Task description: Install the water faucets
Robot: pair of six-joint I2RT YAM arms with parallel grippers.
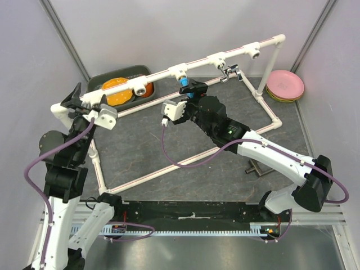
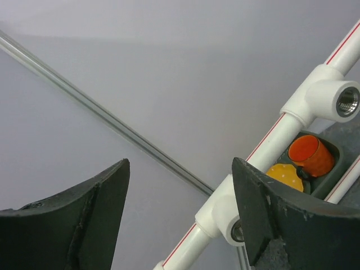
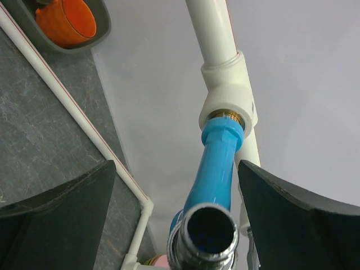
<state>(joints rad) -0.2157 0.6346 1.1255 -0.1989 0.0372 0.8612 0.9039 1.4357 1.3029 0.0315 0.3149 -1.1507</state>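
Two faucets hang from the top rail of the white pipe frame (image 1: 169, 72) in the overhead view. The blue faucet (image 1: 183, 82) sits under a middle tee and the chrome faucet (image 1: 229, 72) under the next tee to its right. The right gripper (image 1: 191, 90) is right at the blue one. The left gripper (image 1: 89, 102) is at the rail's left end, well apart from both faucets. A dark tray (image 1: 95, 81) and pink plates (image 1: 285, 85) lie behind the frame.

The left wrist view shows the left gripper (image 2: 180, 169) with its jaws wide. The rail (image 2: 270, 140) runs slantwise between them, and I see no firm contact with it. An empty tee socket (image 2: 347, 101) shows up the rail, with an orange cup (image 2: 311, 156) beyond.

In the right wrist view the right gripper (image 3: 177, 169) is spread wide on either side of the blue faucet (image 3: 219, 163), touching neither side. The faucet's threaded end enters the tee (image 3: 228, 95), with a thin band of thread showing at the joint.

I judge the step in hand to be seating the blue faucet, and it looks nearly done. The next move calls for closing squarely on the blue body and turning it about its own axis without bending the rail. The left gripper would do well to steady the rail first.
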